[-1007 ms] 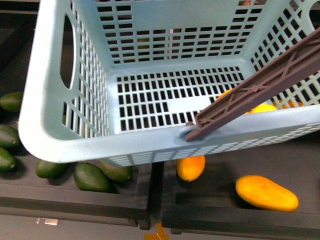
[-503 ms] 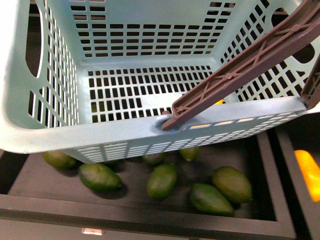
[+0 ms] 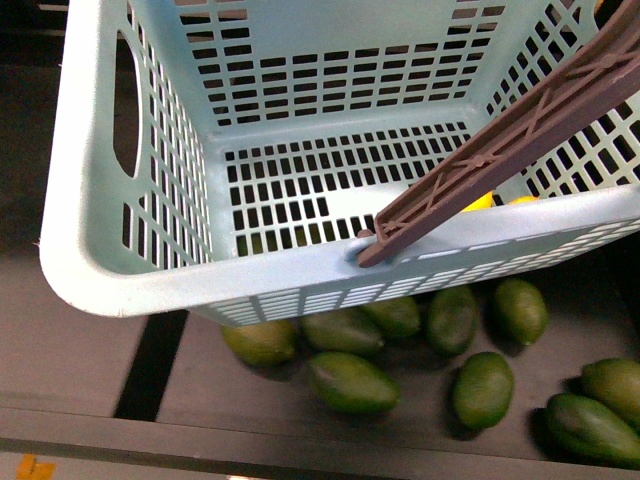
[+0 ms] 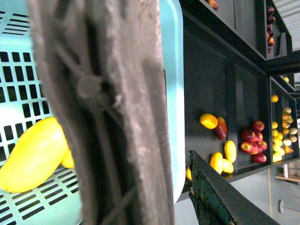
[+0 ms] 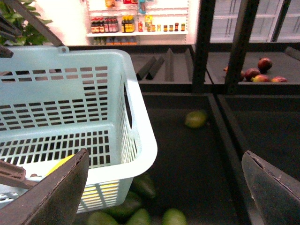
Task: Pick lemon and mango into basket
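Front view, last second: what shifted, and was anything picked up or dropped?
The view swung over the shelf: green fruits sat below the basket a second ago, and now green fruits still fill that spot. The basket kept its place in the frame, its handle crossing the right side, with yellow fruit inside throughout. No pick or drop shows; neither gripper appears in the front view.

A smooth yellow mango (image 4: pixel 33 157) lies inside the light turquoise slotted basket (image 3: pixel 90 200).
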